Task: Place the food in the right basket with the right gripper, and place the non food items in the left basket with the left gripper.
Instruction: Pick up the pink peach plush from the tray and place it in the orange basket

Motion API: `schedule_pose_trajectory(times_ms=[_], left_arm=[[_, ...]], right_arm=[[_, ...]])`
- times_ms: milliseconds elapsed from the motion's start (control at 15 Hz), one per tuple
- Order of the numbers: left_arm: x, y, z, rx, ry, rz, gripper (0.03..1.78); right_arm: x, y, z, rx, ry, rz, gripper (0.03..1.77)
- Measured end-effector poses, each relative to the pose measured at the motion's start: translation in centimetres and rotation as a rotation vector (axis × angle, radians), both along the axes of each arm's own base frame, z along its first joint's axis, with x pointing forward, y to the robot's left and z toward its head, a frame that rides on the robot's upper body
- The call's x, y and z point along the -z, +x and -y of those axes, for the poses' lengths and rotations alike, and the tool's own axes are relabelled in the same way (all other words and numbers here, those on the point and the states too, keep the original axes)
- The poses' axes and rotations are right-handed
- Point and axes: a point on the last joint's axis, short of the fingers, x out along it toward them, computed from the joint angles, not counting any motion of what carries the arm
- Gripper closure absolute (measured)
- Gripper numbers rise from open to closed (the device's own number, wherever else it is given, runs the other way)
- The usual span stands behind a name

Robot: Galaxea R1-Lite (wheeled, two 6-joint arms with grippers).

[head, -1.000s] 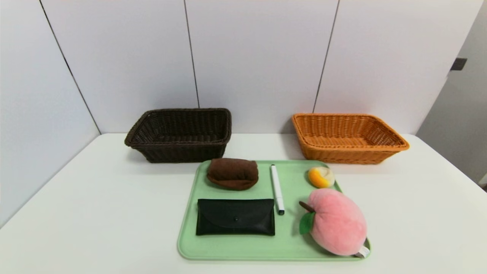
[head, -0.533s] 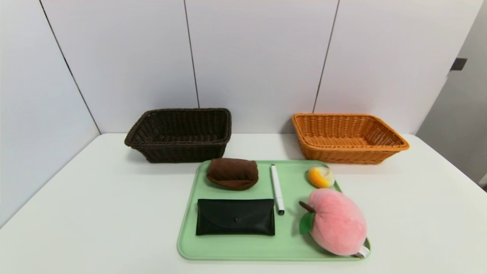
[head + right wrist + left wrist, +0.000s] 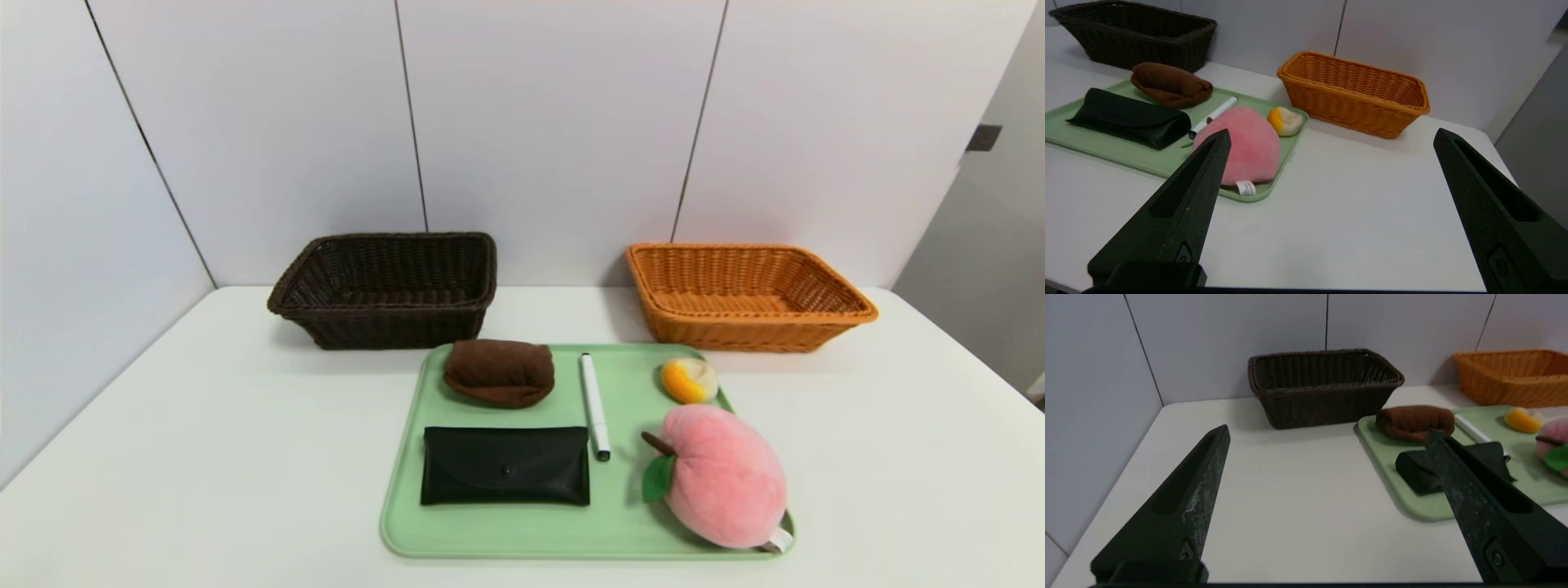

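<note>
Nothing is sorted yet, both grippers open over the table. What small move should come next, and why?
Probably bring the right gripper over the pink plush peach on the green tray. It is open and empty, the peach is the food nearest it, and the orange basket is empty. The left gripper is open too, short of the tray.

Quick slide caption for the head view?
Five unsorted items on a green tray before empty dark basket and orange basket.
</note>
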Motion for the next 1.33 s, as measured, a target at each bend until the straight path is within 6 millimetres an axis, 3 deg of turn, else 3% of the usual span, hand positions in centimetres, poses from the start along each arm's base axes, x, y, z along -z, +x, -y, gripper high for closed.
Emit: schedule_pose_trajectory(times_ms=[267, 533, 733, 933, 1067, 1333], left_arm=[[-5.7, 3.8, 0.0, 0.014, -0.03, 0.069, 0.12], [-9.2, 7.8, -0.1, 0.017, -0.032, 0.108, 0.12], [-10.2, 10.5, -0.1, 0.033, -0.027, 0.062, 0.12], [-10.4, 13.1, 0.0, 0.07, -0.019, 0.003, 0.12], [-10.6, 15.0, 0.0, 0.087, -0.016, -0.035, 0.12], [-9.8, 18.8, 0.0, 0.084, 0.049, -0.116, 0.12]], right_arm=[[-3.9, 2.0, -0.2, -0.116, -0.039, 0.06, 0.09], [-6.9, 4.0, -0.4, -0.203, -0.054, 0.058, 0.09], [-9.7, 6.8, -0.5, -0.226, -0.095, 0.037, 0.09], [-12.0, 11.3, -0.5, -0.234, -0.215, 0.014, 0.09], [-12.3, 14.6, -1.3, -0.313, -0.258, -0.036, 0.09], [-10.8, 20.1, -4.3, -0.421, -0.231, -0.245, 0.09]])
